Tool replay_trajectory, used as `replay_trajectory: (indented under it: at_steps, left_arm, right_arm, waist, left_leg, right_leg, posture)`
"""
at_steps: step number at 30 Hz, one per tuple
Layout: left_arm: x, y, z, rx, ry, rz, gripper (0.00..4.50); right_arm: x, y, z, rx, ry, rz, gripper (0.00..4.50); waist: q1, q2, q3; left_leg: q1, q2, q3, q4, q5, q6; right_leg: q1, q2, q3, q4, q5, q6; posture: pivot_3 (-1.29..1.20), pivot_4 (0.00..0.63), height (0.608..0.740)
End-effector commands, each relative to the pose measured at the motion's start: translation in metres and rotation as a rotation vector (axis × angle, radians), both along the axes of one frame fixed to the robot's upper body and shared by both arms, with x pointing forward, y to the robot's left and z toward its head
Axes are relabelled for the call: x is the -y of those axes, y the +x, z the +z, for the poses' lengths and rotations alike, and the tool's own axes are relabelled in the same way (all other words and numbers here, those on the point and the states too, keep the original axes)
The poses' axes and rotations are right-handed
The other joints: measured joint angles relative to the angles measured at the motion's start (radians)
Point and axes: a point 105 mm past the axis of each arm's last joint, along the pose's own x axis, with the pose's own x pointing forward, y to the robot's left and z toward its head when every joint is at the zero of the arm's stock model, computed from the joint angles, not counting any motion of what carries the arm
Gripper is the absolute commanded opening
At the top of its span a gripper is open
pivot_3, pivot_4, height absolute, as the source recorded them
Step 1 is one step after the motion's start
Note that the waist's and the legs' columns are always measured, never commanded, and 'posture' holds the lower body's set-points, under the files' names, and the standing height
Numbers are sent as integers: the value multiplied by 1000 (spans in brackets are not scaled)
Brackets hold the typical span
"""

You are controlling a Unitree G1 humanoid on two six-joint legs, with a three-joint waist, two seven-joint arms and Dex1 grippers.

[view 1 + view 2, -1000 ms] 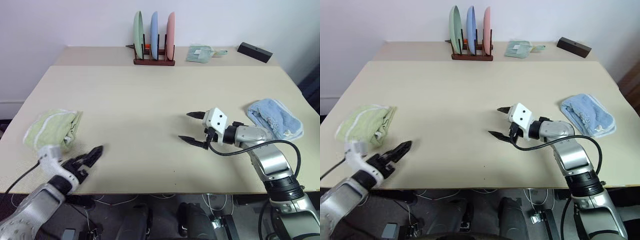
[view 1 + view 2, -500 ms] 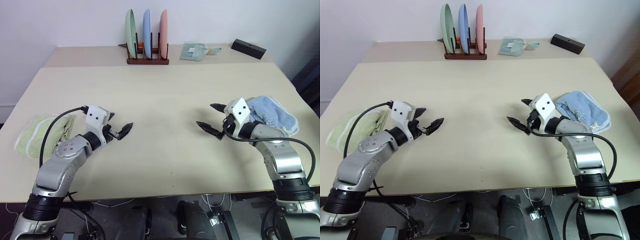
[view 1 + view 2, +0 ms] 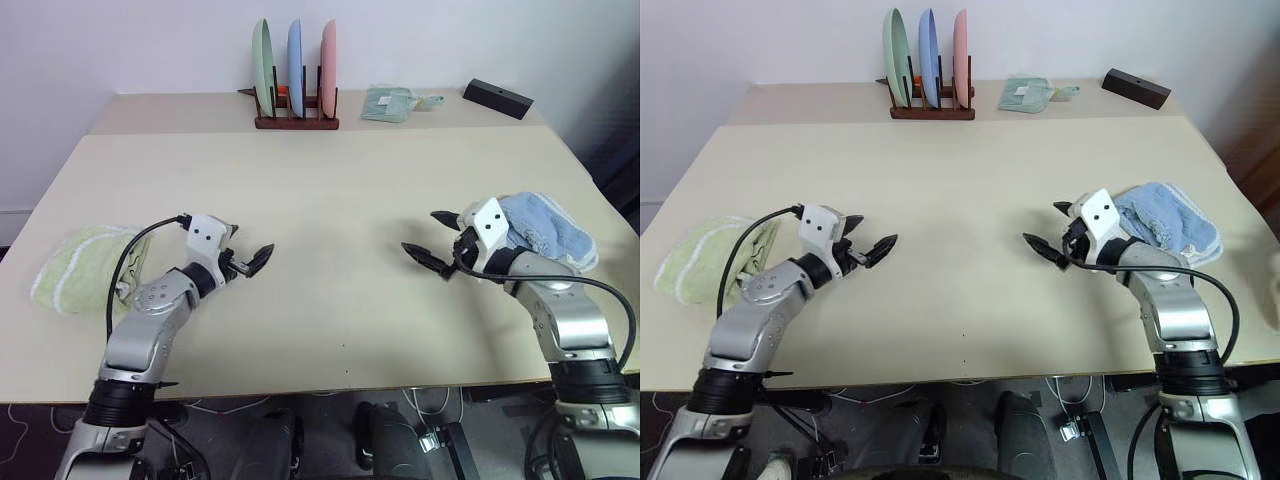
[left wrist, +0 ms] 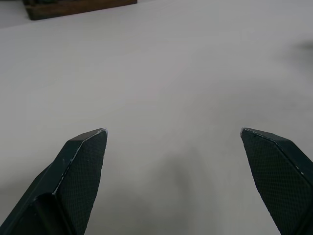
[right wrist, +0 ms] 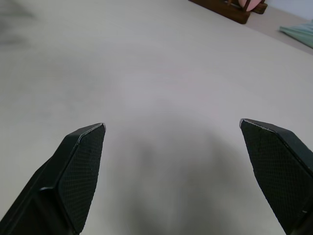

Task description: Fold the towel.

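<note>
The towel (image 3: 84,268), light green terry with white edging, lies bunched at the table's left edge. My left gripper (image 3: 248,247) hovers over bare tabletop to the right of the towel, apart from it, pointing toward the middle. It is open, with nothing between its fingers (image 4: 83,161). My right gripper (image 3: 420,231) hovers at the right side, pointing left toward the middle. Its black fingers (image 5: 80,161) are spread wide over bare tabletop, so it too is open.
A light blue cloth (image 3: 550,228) lies bunched just behind my right gripper. At the back stand a wooden rack with three plates (image 3: 296,75), a pale mint cloth (image 3: 392,103) and a black box (image 3: 496,98). The beige table (image 3: 330,170) spreads between the grippers.
My left arm has come up from the table's front edge and swung forward and right, past the towel. The right gripper has shifted right toward the blue cloth. Both stayed open.
</note>
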Motion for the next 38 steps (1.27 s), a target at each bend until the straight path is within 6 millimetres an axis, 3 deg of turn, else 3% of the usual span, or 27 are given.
replay_trajectory:
  at_steps: [1, 11, 15, 19, 24, 29, 38]
  left_arm:
    - [-1, 1, 11, 53, -19, 39, 4468]
    - [-18, -3, 7, 51, -3, 115, 4468]
    - [-15, -6, 18, 67, -45, 125, 4468]
    - [-14, -4, 11, 45, -6, 125, 4468]
    - [-13, -2, 17, 60, -4, 136, 4468]
    - [-13, -4, 20, 72, -13, 144, 4468]
    - [-8, -9, 21, 66, -29, 126, 4468]
  right_arm:
    - [0, 9, 12, 56, -12, -5, 4500]
    - [-10, 22, 8, 86, -2, -23, 4500]
    - [-10, 25, 10, 113, -5, -38, 4500]
    - [-8, 30, 14, 158, 1, -82, 4500]
    - [-9, 33, 9, 159, -5, -79, 4500]
    - [-12, 42, 16, 160, 3, -66, 4500]
    - [-13, 41, 11, 160, 3, -67, 4500]
  waist:
    - [0, 0, 0]
    - [0, 0, 0]
    - [2, 0, 0]
    - [-1, 0, 0]
    - [0, 0, 0]
    - [-2, 0, 0]
    - [-1, 0, 0]
  left_leg:
    - [0, 0, 0, 0, 0, 0]
    - [0, 0, 0, 0, 0, 0]
    - [0, 0, 0, 0, 0, 0]
    - [0, 0, 0, 0, 0, -1]
    - [0, 0, 0, 0, 0, -1]
    - [0, 0, 0, 0, 0, -1]
    - [0, 0, 0, 0, 0, -1]
  right_leg:
    - [0, 0, 0, 0, 0, 0]
    - [0, 0, 0, 0, 0, 0]
    - [0, -1, 0, 0, 0, 0]
    - [0, 0, 0, 1, 0, 0]
    - [0, 0, 0, 1, 0, 0]
    - [-1, 0, 0, 1, 0, 0]
    - [0, 0, 0, 1, 0, 0]
  posture:
    - [0, 150, 740]
    - [0, 150, 740]
    - [0, 150, 740]
    - [0, 150, 740]
    - [0, 150, 740]
    - [0, 150, 740]
    - [0, 150, 740]
